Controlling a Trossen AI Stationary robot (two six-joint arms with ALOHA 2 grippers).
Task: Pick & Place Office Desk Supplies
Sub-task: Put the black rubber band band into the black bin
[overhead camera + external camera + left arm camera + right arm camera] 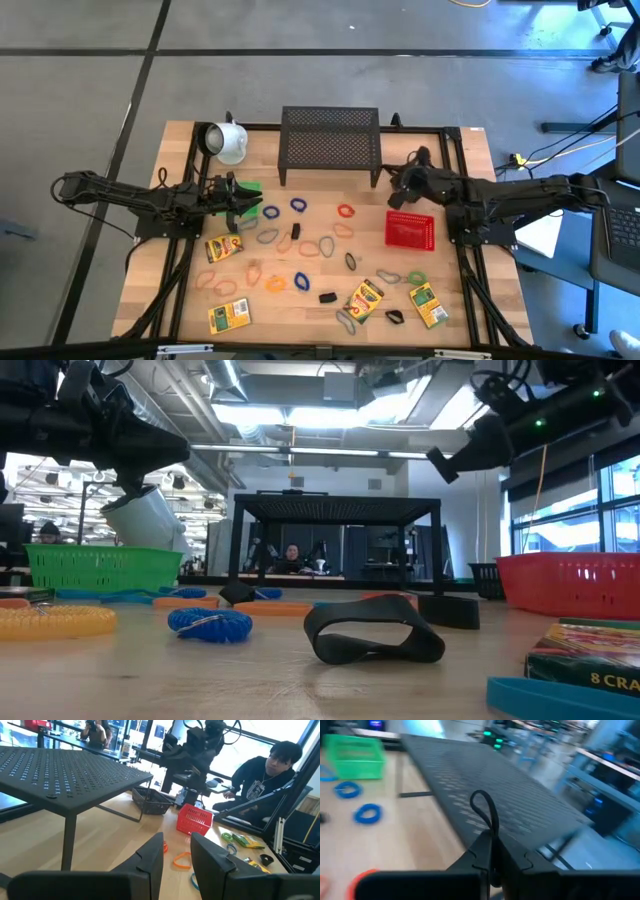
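The rack (330, 146) is set at the table's (150, 262) back edge, the mug (228, 141) to its left; bands (298, 205) and boxes (229, 316) are spread before it.

Both arms are dark, jointed metal, with black cables trailing from their bases. Each end effector has two flat, angular black fingers.

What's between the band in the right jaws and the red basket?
A black basket. The right gripper is shut on a dark rubber band, raised near the black mesh rack. The red basket sits open-topped on the table just in front of it.
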